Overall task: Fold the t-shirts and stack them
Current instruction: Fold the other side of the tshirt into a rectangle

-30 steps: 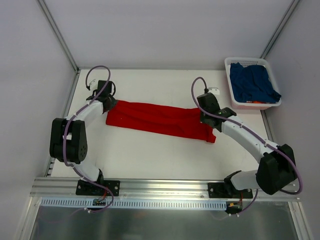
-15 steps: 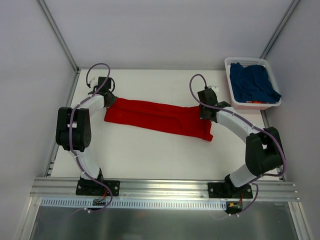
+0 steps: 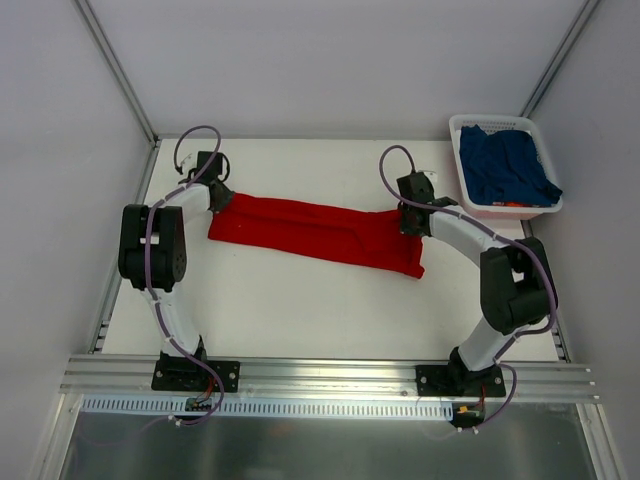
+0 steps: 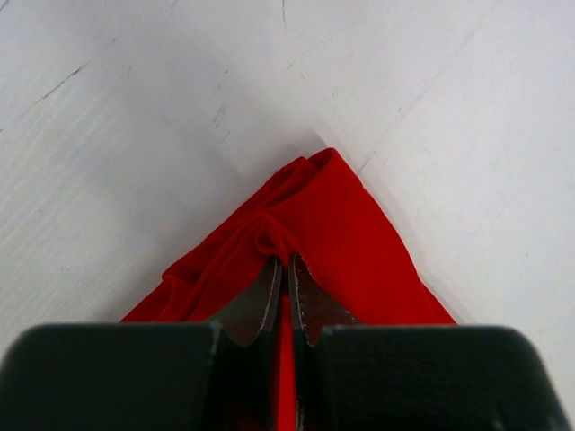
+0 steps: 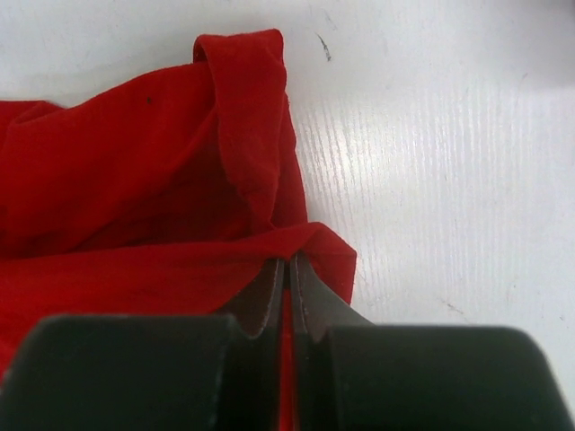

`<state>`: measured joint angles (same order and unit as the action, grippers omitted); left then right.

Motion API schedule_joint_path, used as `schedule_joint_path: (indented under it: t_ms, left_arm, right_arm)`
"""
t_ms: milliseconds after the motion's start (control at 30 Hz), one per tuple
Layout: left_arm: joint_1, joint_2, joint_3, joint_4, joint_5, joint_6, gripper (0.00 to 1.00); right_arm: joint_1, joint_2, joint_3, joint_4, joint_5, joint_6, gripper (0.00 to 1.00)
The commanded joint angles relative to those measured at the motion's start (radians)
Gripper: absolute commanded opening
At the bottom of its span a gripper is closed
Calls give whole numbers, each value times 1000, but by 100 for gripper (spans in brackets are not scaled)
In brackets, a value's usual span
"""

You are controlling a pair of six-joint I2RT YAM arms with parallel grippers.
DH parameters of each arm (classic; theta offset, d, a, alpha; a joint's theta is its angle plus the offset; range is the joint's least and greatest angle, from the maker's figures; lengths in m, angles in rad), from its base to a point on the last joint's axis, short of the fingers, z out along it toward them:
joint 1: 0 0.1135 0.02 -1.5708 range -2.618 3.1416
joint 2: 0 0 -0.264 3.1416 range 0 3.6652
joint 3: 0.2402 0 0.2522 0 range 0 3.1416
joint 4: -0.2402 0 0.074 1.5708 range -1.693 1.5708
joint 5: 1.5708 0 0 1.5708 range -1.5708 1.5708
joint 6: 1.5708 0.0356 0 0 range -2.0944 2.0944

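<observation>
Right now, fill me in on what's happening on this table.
A red t-shirt lies on the table, folded into a long band and held at both ends. The left gripper is shut on its left end and the right gripper is shut on its right end, so the cloth spans between them. A dark blue t-shirt sits untouched in the white basket at the far right corner.

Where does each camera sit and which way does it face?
Top external: above, behind the robot, looking down on the white table; left arm, right arm, bright red cloth t-shirt between them.
Left wrist: on that wrist, facing down past the left gripper, shut on a shirt corner.
Right wrist: likewise; right gripper shut on the other end.
Shared: the red t-shirt.
</observation>
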<state>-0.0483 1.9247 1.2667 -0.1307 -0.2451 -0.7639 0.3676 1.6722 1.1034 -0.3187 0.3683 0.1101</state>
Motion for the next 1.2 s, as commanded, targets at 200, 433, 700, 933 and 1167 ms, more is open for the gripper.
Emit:
schedule_joint_path:
  t_ms: [200, 433, 700, 933, 1167]
  left_arm:
    - [19, 42, 79, 22, -3, 32, 7]
    - [19, 36, 85, 22, -3, 34, 94]
    - [19, 2, 66, 20, -2, 37, 99]
    - [19, -58, 25, 22, 3, 37, 99]
    - [15, -131, -10, 20, 42, 55, 99]
  right_arm:
    - [-22, 53, 76, 18, -6, -27, 0]
    - [-27, 58, 79, 17, -2, -30, 55]
    - [-27, 37, 75, 10, 26, -33, 65]
    - [-21, -52, 65, -23, 27, -41, 67]
    - [20, -173, 104, -103, 46, -59, 74]
